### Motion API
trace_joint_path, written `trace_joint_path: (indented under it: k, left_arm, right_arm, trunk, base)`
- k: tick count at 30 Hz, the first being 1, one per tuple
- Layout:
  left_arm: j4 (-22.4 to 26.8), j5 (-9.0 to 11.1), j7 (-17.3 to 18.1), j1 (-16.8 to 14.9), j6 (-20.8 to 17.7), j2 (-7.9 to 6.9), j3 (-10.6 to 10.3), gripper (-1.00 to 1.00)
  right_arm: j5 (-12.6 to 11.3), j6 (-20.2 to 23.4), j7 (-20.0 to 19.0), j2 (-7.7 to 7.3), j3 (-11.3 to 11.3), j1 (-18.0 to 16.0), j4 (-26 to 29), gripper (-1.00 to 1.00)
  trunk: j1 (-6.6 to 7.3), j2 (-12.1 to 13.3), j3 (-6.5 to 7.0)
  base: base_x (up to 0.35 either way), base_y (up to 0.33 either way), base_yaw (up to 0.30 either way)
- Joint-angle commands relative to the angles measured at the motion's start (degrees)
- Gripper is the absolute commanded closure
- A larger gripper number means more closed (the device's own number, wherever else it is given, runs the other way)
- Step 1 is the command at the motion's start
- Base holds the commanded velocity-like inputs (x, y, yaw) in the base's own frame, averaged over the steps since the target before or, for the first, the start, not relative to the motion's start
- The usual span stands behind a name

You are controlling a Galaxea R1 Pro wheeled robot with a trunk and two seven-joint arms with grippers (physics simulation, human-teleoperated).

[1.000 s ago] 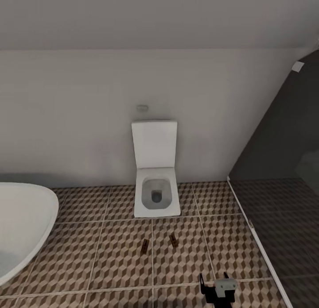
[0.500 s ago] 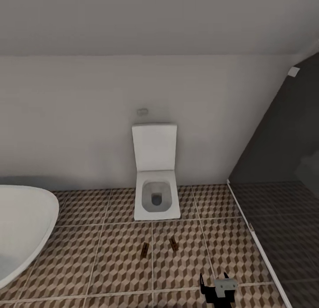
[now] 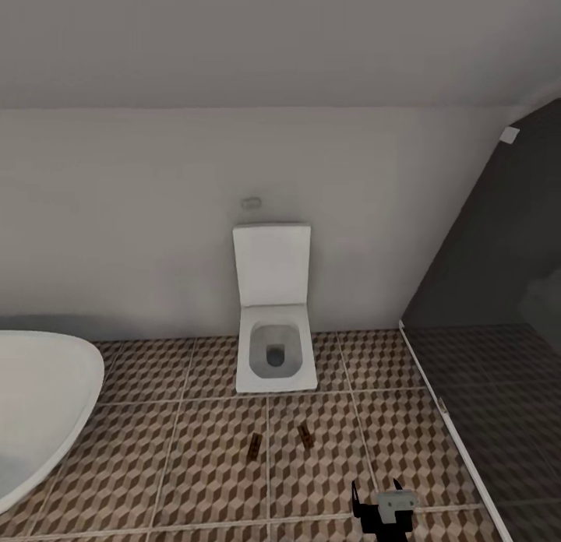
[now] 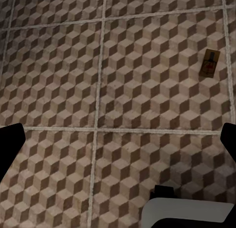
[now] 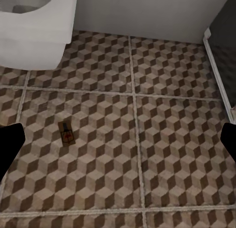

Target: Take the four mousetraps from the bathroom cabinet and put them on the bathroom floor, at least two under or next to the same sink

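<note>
Mousetraps lying flat on the bathroom floor in front of the toilet: one mousetrap just left of a grout line, a second mousetrap just right of it, near each other but apart. Seen also from the wrists: one trap beside a grout line in the left wrist view, one on a tile near the toilet base in the right wrist view. Bathtub at the left, darker grey floor section at the right. Whole scene slid slightly downward against the picture a second ago, so camera shift, traps unmoved. Left hand and right hand both spread wide, black fingertips at the frame edges, gripping nothing. Part of one hand at the head view's lower edge.
</note>
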State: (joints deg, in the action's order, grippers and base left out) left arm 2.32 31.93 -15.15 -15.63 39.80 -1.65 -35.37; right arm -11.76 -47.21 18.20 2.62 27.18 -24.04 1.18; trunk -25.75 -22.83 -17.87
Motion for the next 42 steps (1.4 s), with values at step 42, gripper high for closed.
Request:
trace_joint_path:
  k: [42]
  left_arm:
    - [-1.35,0.15,-0.32,-0.01,0.10,0.77,-0.58,-1.00]
  right_arm:
    - [-0.46,-0.15,0.17,0.02,0.50,0.00,-0.04,-1.00]
  trunk:
    - [-0.03,-0.09,3.80]
  base:
    - [0.000,0.000,0.000]
